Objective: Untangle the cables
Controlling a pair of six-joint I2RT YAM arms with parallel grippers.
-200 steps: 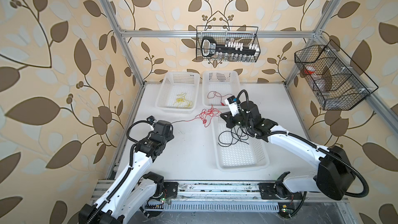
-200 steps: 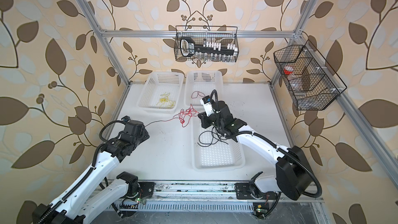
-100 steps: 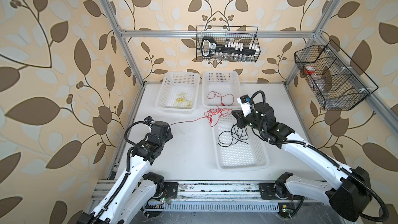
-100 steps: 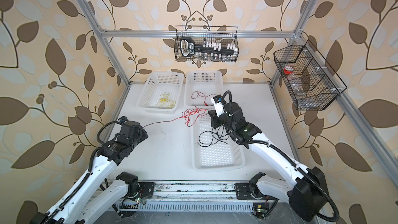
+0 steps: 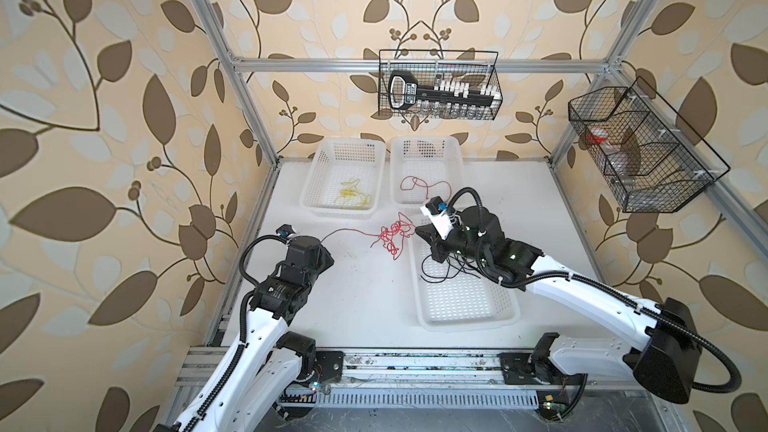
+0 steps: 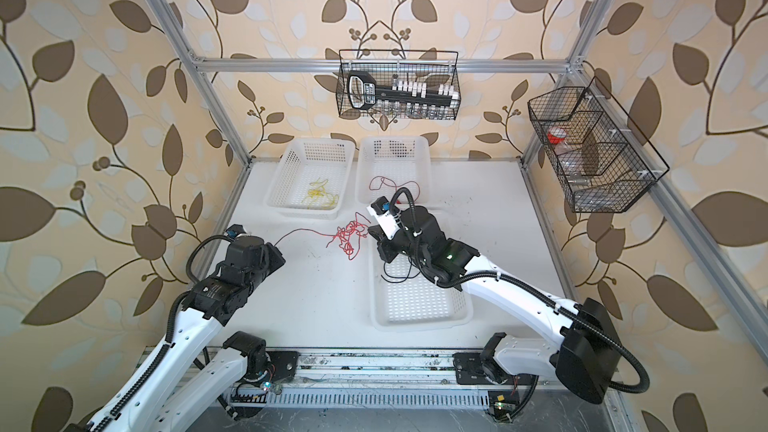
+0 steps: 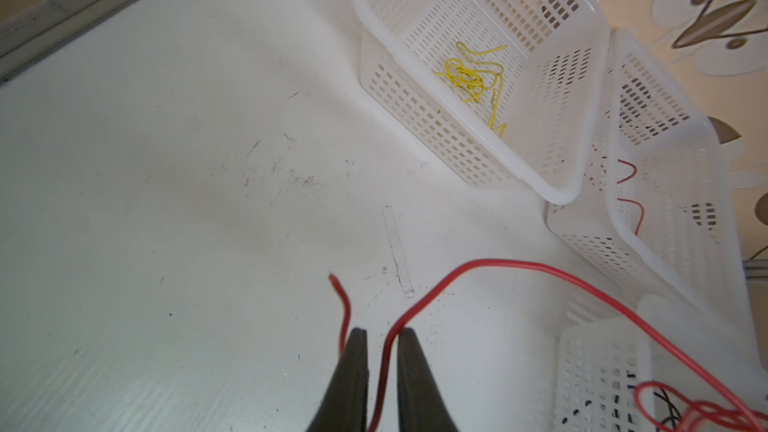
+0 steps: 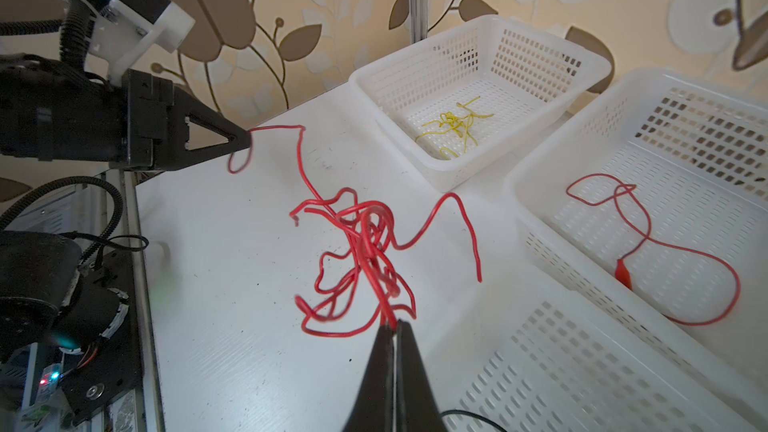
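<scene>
In both top views the red tangle (image 5: 390,235) is seen on the table (image 5: 357,297), between the two arms and just beside the near basket (image 5: 469,323). One strand (image 5: 351,229) is drawn out from it to the left gripper (image 5: 323,244). The right gripper (image 5: 419,232) is set at the tangle's opposite side. A black cable (image 5: 436,278) is lying in the near basket, partly hidden under the right arm. A yellow cable (image 5: 352,197) is bundled in the far left basket (image 5: 336,213), and a red cable (image 5: 426,184) is looped in the far right basket (image 5: 392,172). Neither claw's grip can be judged from here.

In the left wrist view the left gripper (image 7: 380,332) is found unclenched. Its fingers (image 7: 353,371) are parted, and the strand (image 7: 519,264) is passed through a gap wider than itself. The strand's free end is curled just beside one finger. The yellow cable (image 7: 469,76) is seen in its basket (image 7: 552,195).

In the right wrist view the right gripper (image 8: 394,323) is clenched on strands of the red tangle (image 8: 365,238). The left gripper (image 8: 247,141) is seen across the table, with the strand leaving its tip. The red cable (image 8: 648,238), ended by a red clip (image 8: 623,274), is laid in the far right basket (image 8: 515,184).
</scene>
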